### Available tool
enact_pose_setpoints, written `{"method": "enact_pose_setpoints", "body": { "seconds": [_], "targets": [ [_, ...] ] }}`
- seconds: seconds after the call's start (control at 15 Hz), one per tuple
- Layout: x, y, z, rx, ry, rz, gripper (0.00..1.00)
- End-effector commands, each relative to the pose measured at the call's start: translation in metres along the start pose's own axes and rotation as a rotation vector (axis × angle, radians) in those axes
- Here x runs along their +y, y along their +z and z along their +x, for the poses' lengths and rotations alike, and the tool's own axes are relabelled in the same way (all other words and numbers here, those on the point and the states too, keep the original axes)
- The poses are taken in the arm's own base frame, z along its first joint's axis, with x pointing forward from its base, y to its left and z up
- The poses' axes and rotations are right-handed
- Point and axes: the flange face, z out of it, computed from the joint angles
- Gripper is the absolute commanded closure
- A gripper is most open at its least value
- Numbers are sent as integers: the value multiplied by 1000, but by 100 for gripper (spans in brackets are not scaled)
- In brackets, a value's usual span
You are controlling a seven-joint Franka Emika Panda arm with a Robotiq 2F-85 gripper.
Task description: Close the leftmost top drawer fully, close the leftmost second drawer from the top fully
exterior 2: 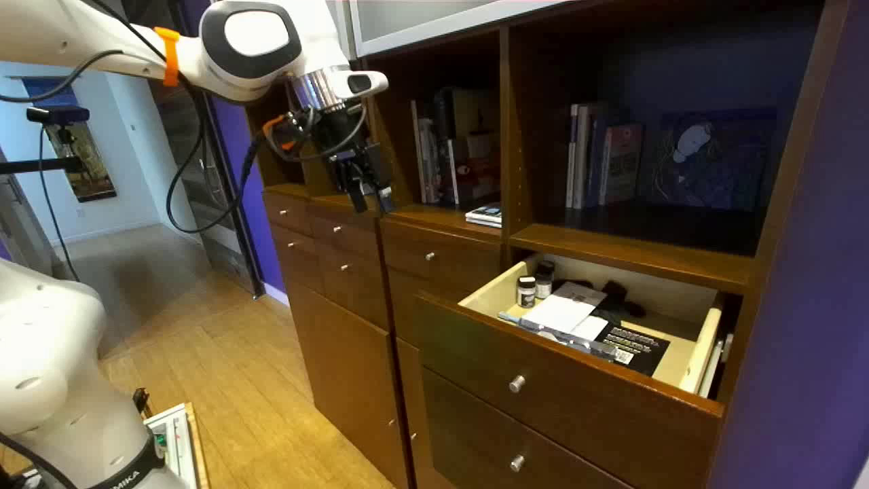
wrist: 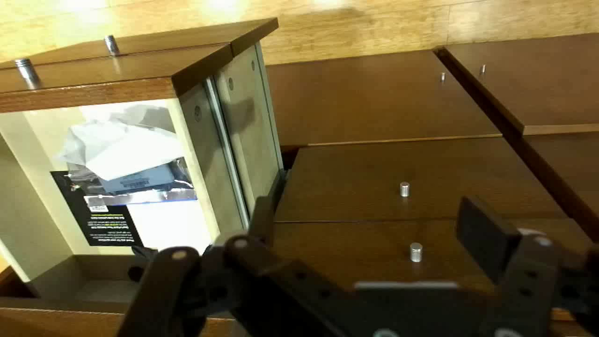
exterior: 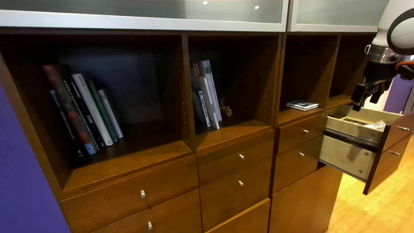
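Claw (exterior 2: 372, 201) agape by the brown cabinet (exterior 2: 611, 246), honey-coloured floorboards (exterior 2: 237, 360) below, purple wall (exterior 2: 801, 305) alongside.

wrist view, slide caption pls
Open end effector, with top drawer and second drawer pulled out, a plastic bag in the upper one.

Lt-brown wood-plank flr (exterior 2: 258, 353) runs well below my jaws, shiny in wrist view. Brown wood drawer cabinet (exterior 2: 349, 380) stands on it, near my jaws. White-edged panel (exterior 2: 180, 435) also well below; can't tell if on flr.
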Motion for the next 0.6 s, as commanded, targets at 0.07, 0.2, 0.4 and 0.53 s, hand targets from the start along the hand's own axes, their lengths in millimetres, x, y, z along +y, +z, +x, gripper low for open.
{"method": "enact_pose_setpoints", "body": {
  "seconds": [0.07,0.2,0.4,0.53],
  "targets": [
    [0,-1,0,-1,0,0,0],
    [0,-1,0,-1,0,0,0],
    [0,-1,0,0,0,0,0],
    [0,6,-5,-7,-14,-14,0]
  ]
}}
